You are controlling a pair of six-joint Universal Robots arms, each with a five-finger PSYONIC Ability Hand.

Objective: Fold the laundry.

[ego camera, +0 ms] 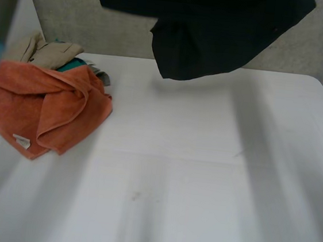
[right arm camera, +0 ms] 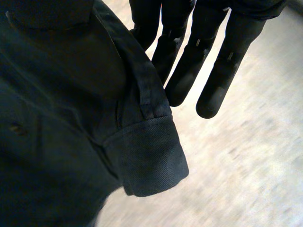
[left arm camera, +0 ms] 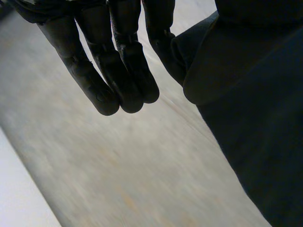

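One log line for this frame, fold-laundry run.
phase: dark shirt aloft over table | left hand: beside shirt, grip unclear | right hand: beside cuff, grip unclear | orange towel: heaped at table's left

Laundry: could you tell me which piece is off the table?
The black garment, hanging above the table; the orange towel and beige cloth lie heaped on it.

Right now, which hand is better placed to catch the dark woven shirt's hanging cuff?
Right, probably: the cuff hangs beside the right hand; the left hand has a shirt fold beside it.
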